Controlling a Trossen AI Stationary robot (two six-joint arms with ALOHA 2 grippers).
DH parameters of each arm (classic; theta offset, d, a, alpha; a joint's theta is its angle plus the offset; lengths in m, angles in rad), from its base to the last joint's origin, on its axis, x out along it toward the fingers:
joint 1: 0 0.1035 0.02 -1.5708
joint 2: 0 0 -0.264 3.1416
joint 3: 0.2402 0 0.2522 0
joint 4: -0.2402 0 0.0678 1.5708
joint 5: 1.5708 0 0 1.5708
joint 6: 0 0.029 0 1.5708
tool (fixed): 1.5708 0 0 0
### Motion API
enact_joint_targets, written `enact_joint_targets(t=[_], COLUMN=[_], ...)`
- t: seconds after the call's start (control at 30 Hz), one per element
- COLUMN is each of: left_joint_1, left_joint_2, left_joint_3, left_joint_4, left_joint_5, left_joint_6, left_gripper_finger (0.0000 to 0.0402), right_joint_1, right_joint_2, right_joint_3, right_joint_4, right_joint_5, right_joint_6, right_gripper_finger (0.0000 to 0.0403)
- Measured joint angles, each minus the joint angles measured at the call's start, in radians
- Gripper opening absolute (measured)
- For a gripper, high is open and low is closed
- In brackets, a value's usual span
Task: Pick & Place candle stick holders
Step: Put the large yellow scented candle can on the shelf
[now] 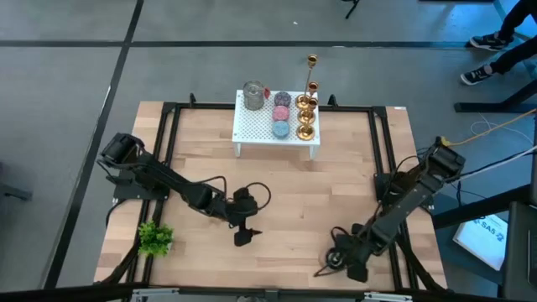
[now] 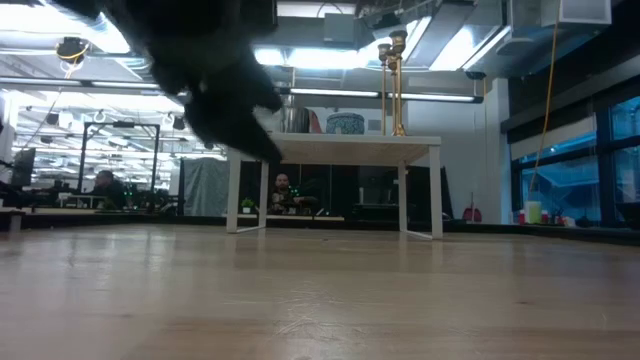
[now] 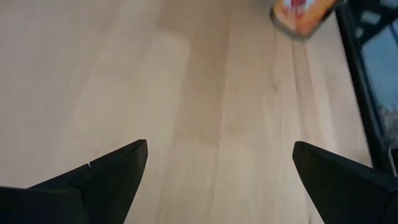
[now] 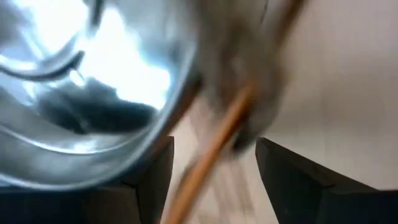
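Note:
Several gold candle stick holders (image 1: 307, 113) of differing heights stand on their bases on the right side of a small white stand (image 1: 252, 126) at the table's far middle. They also show in the low view (image 2: 393, 80). My left gripper (image 1: 243, 235) is open and empty, low over the bare wood at the table's near middle (image 3: 217, 168). My right gripper (image 1: 334, 260) is open near the table's near right edge. In the right wrist view a blurred thin brown stick (image 4: 214, 146) runs between its fingers, with a shiny silver round thing (image 4: 87, 93) beside it. My right gripper stands with one finger on either side of the thin brown stick (image 4: 205, 168), low over the table. The picture is blurred, so I cannot tell whether a finger touches the stick or the shiny round thing.
On the stand are also a silver tin (image 1: 253, 94) and pink, purple and blue discs (image 1: 280, 113). A small green plant (image 1: 155, 238) stands at the near left corner. A blurred orange thing (image 3: 301, 15) lies ahead of my left gripper. Bare wood lies between the stand and the grippers.

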Motion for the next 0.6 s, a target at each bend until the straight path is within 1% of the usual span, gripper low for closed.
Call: enact_joint_targets(t=[0.07, 0.17, 0.23, 0.33, 0.4, 0.5, 0.6], left_joint_1=[-0.002, -0.003, -0.003, -0.004, -0.008, -0.021, -0.041], left_joint_2=[0.019, 0.051, 0.073, 0.097, 0.11, 0.123, 0.131], left_joint_3=[0.0, 0.0, 0.0, 0.0, 0.0, 0.0, 0.0], left_joint_4=[-0.01, -0.02, -0.02, -0.018, -0.022, -0.015, -0.013], left_joint_5=[0.041, 0.106, 0.152, 0.204, 0.228, 0.233, 0.241], left_joint_6=[-0.014, -0.023, -0.037, -0.075, -0.093, -0.112, -0.137], left_gripper_finger=[0.04, 0.04, 0.04, 0.04, 0.04, 0.04, 0.04], right_joint_1=[-0.04, -0.11, -0.159, -0.238, -0.297, -0.383, -0.471], right_joint_2=[0.003, 0.003, 0.003, 0.003, 0.003, 0.003, 0.003], right_joint_3=[0.005, 0.028, 0.045, 0.062, 0.063, 0.063, 0.063], right_joint_4=[0.017, 0.017, 0.023, 0.102, 0.192, 0.329, 0.445], right_joint_5=[0.027, 0.096, 0.151, 0.209, 0.217, 0.212, 0.155], right_joint_6=[-0.033, -0.116, -0.197, -0.359, -0.47, -0.612, -0.736], right_gripper_finger=[0.0232, 0.0232, 0.0232, 0.0232, 0.0232, 0.0232, 0.0232])
